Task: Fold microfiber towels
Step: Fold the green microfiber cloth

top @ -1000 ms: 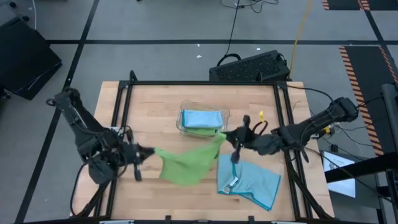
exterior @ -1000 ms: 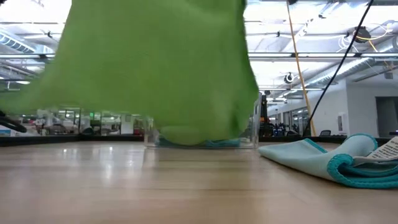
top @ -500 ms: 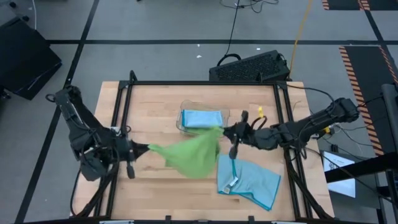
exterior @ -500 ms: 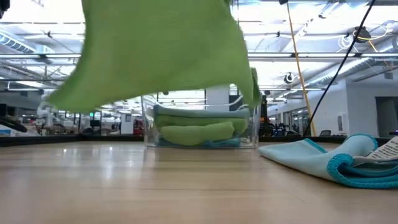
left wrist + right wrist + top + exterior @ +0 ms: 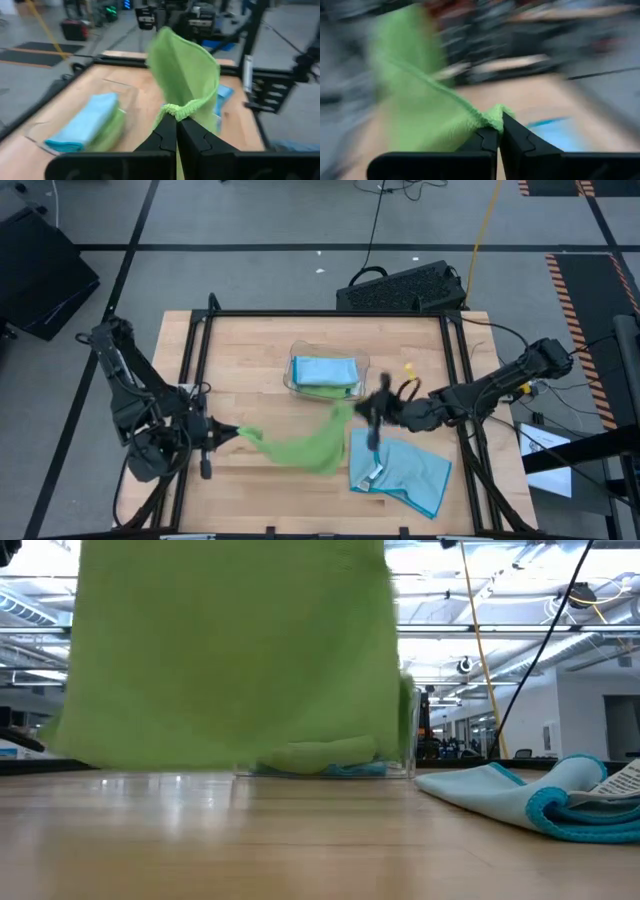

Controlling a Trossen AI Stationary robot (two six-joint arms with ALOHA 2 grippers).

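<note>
Overhead, both claws—left (image 5: pixel 222 434), right (image 5: pixel 362 408)—pinch the green towel (image 5: pixel 300 448); low view shows none.

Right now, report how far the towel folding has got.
Done: folded towels sit in the clear tray, a blue one on top. In hand: the left gripper and right gripper are each shut on a corner of the green towel, stretched above the table. Left: that fold, then the blue towel lying loose nearby.

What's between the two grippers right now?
The green towel spans the gap, pinched by the left gripper and the right gripper, sagging toward the table; clearest in the high view.
</note>
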